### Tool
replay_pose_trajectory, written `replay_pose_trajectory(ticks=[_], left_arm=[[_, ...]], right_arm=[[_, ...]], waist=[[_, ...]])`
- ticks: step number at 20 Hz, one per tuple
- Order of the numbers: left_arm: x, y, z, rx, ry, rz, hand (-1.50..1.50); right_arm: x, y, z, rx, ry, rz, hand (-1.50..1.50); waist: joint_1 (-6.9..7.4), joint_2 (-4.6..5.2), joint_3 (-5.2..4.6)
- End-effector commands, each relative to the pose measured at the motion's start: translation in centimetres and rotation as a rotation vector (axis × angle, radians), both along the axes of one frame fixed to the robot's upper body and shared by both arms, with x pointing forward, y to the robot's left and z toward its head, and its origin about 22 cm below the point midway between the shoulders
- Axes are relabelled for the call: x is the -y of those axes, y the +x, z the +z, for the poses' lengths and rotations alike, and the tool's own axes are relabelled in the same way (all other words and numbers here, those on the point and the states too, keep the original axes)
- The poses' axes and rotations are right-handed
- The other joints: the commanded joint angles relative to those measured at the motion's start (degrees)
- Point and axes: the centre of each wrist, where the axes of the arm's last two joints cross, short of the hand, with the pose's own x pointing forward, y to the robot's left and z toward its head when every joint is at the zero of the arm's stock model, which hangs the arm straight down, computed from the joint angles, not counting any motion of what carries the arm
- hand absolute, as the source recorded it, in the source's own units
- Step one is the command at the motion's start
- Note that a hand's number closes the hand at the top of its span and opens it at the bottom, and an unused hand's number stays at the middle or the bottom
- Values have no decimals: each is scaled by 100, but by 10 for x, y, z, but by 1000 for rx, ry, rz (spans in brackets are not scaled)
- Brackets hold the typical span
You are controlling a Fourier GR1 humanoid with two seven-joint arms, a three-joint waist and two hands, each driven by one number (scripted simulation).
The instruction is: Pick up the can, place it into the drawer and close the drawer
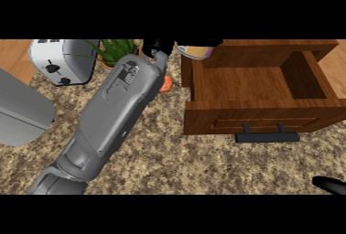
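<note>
The left forearm (pixel 111 116) stretches long and diagonal from the lower left up toward the top centre of the counter (pixel 169 160). Its black left hand (pixel 157 47) sits right at the top edge of the view, only partly showing, so I cannot tell how its fingers are set. Just right of that hand is the can (pixel 197 50), tilted, pale with a yellowish and purplish side, hovering at the back left corner of the open wooden drawer (pixel 260 87); the hand seems to be touching it, though the contact is cut off by the frame. The drawer's dark handle (pixel 267 136) faces the viewer. Something orange (pixel 166 84) peeks out beside the forearm. A toaster (pixel 62 60) and a green plant (pixel 116 49) stand upper left. A tip of the right hand (pixel 330 185) shows low at the right.
</note>
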Motion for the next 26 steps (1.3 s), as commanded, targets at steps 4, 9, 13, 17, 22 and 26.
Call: replay_pose_trajectory(ticks=[4, 9, 13, 17, 22, 26], left_arm=[[34, 13, 42, 6, 56, 30, 150], [47, 16, 54, -34, 75, 25, 150], [53, 20, 57, -37, 97, 30, 150], [53, 22, 42, -28, 121, 55, 150], [63, 20, 60, -22, 146, 129, 150], [61, 23, 48, -7, 150, 187, -150]], right_arm=[[6, 3, 13, 12, 1, 7, -150], [9, 5, 2, 19, -2, 18, -150], [6, 1, -1, -1, -5, 50, -150], [-3, 7, 15, 7, -4, 43, -150], [-5, 11, 14, 17, -14, 45, -150], [-6, 16, 17, 19, -9, 54, -150]], waist=[[-161, 40, 3], [-195, 51, 8], [-282, 68, 11], [-316, 79, 8], [-381, 92, 13], [-408, 101, 14]])
